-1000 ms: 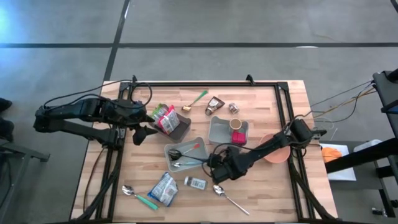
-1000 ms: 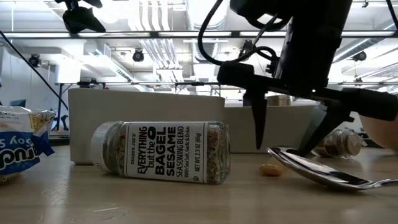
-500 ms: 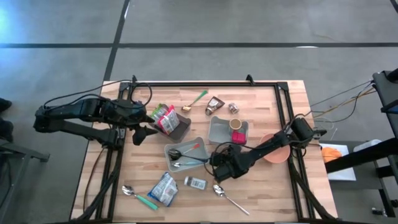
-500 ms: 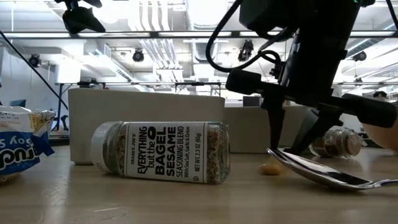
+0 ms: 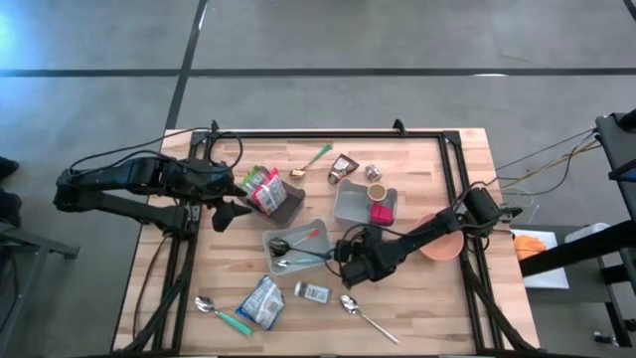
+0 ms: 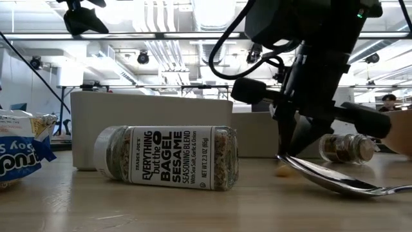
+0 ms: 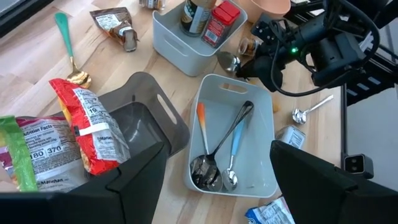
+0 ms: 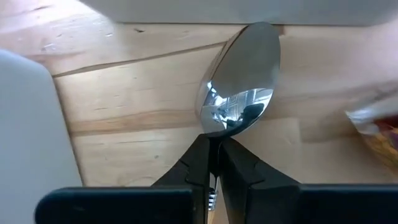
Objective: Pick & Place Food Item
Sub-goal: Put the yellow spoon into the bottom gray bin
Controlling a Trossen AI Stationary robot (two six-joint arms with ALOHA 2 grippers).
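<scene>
Right tool pinched at the spoon's neck

My right tool point(image 5: 346, 276) is closed narrow on the spoon's neck, at 6 o'clock on the surface point(image 5: 427, 169). The crumb point(image 6: 282, 171) lies underneath. I'd lift slowly and check the grip. Left tool point(image 5: 237, 202) waits wide at 9 o'clock.

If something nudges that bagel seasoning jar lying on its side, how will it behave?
The seasoning jar lies on its rounded side, so it would probably roll. It looks nearly full, so it is likely fairly heavy for its size. Its smooth, stiff wall may be slippery.
</scene>
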